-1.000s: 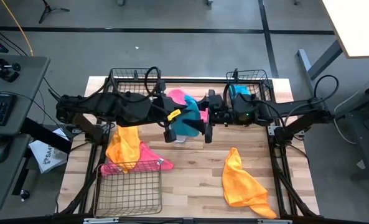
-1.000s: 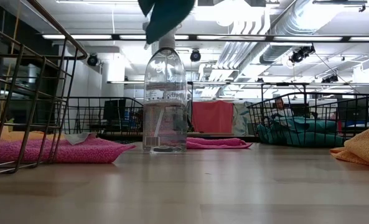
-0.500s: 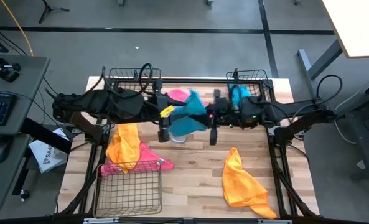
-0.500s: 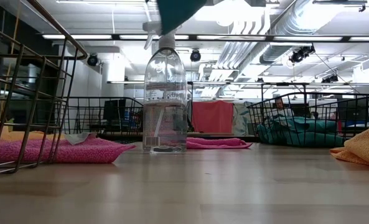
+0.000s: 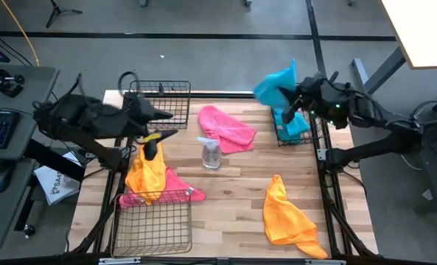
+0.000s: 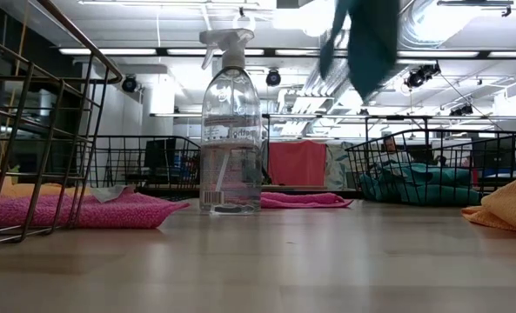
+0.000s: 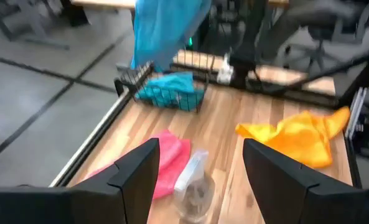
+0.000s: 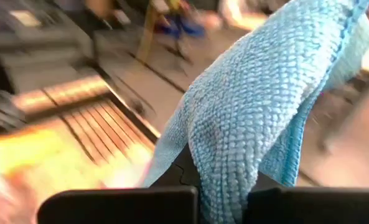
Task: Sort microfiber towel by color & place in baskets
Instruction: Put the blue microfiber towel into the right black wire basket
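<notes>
The teal towel [image 5: 275,87], hanging between both arms over the spray bottle [image 5: 211,152] half a second ago, now belongs to the right pincer [image 5: 295,98] alone, which is clamped on it and has swung it up beside the far right basket [image 5: 301,126] that already holds teal cloth. The left pincer [image 7: 196,180] has let go and drawn back toward the far left basket [image 5: 161,101], fingers wide apart and empty. The handover looks complete, so lowering this towel into that basket is probably next, while pink and orange towels lie unsorted on the table [image 5: 233,199].
</notes>
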`<action>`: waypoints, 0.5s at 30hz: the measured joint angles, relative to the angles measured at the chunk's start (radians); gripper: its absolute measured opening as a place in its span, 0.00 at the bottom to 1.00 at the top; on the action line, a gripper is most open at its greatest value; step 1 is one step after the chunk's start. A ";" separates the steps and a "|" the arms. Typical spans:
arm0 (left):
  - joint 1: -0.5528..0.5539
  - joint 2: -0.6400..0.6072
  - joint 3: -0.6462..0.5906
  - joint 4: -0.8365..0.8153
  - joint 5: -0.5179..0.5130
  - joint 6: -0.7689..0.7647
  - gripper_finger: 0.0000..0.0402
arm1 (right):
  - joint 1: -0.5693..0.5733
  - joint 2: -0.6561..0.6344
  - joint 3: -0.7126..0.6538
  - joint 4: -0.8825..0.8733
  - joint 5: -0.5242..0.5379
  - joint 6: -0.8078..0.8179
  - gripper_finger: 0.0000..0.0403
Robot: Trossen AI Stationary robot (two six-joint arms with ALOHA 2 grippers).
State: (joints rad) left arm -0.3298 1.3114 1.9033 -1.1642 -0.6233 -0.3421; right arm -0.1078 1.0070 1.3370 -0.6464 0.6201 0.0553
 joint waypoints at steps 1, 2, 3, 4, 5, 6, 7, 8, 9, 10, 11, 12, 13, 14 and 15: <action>-0.021 -0.026 -0.043 0.032 -0.030 -0.012 0.54 | -0.031 -0.025 -0.041 -0.028 -0.002 0.024 0.00; -0.040 -0.050 -0.090 0.065 -0.058 -0.021 0.54 | -0.063 -0.054 -0.086 -0.042 -0.010 0.047 0.00; -0.057 -0.073 -0.140 0.103 -0.080 -0.030 0.54 | -0.094 -0.086 -0.138 -0.045 -0.022 0.068 0.00; -0.073 -0.094 -0.193 0.145 -0.100 -0.040 0.54 | -0.124 -0.118 -0.194 -0.045 -0.029 0.084 0.00; -0.087 -0.112 -0.244 0.189 -0.115 -0.047 0.54 | -0.154 -0.149 -0.248 -0.045 -0.033 0.099 0.00; -0.098 -0.130 -0.296 0.234 -0.122 -0.050 0.54 | -0.187 -0.178 -0.301 -0.041 -0.036 0.110 0.00; -0.106 -0.145 -0.346 0.280 -0.124 -0.050 0.54 | -0.220 -0.202 -0.348 -0.037 -0.036 0.129 0.00; -0.112 -0.159 -0.389 0.329 -0.125 -0.049 0.54 | -0.255 -0.221 -0.390 -0.031 -0.039 0.149 0.00; -0.116 -0.170 -0.431 0.380 -0.126 -0.049 0.54 | -0.290 -0.237 -0.427 -0.019 -0.045 0.162 0.00; -0.118 -0.178 -0.467 0.427 -0.128 -0.050 0.54 | -0.325 -0.248 -0.459 -0.010 -0.051 0.176 0.00; -0.119 -0.185 -0.498 0.464 -0.127 -0.049 0.54 | -0.359 -0.252 -0.489 -0.003 -0.058 0.192 0.00; -0.118 -0.187 -0.523 0.494 -0.128 -0.049 0.54 | -0.393 -0.251 -0.517 0.000 -0.066 0.213 0.00; -0.118 -0.188 -0.544 0.521 -0.128 -0.049 0.54 | -0.423 -0.248 -0.542 0.002 -0.078 0.245 0.00; -0.118 -0.187 -0.555 0.535 -0.128 -0.049 0.54 | -0.451 -0.240 -0.566 0.010 -0.092 0.283 0.00; -0.118 -0.187 -0.560 0.540 -0.128 -0.050 0.54 | -0.474 -0.232 -0.587 0.020 -0.122 0.320 0.00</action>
State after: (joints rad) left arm -0.4480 1.1248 1.3438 -0.6246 -0.7511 -0.3919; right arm -0.5821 0.7749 0.7495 -0.6264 0.4985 0.3755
